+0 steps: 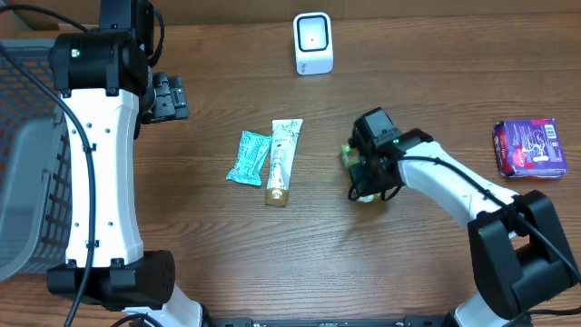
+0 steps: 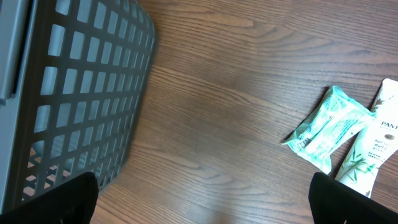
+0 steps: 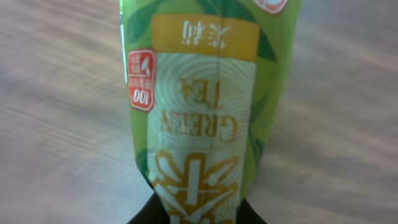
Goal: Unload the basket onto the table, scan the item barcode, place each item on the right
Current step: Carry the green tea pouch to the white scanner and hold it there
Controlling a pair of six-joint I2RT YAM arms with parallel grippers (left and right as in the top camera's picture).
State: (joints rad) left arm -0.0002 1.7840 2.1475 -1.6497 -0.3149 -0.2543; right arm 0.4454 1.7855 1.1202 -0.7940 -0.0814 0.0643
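Note:
The item is a green packet point(image 3: 205, 106) printed "GREEN TEA". It fills the right wrist view, and its near end is pinched between the dark fingertips point(image 3: 146, 218). My right gripper point(image 1: 365, 177) is shut on it right of the table's centre. From overhead only a green edge of the packet point(image 1: 348, 154) shows beside the gripper. A white scanner box point(image 1: 313, 43) stands at the back centre, well apart from the packet. My left gripper point(image 1: 168, 98) hangs open at the back left, and its fingers point(image 2: 62, 199) are spread over bare wood with nothing between them.
A grey mesh basket point(image 1: 27, 163) stands at the left edge, close to the left gripper point(image 2: 208, 202). A teal pouch point(image 1: 248, 157) and a white tube point(image 1: 282, 162) lie side by side at mid-table. A purple packet point(image 1: 529, 147) lies far right.

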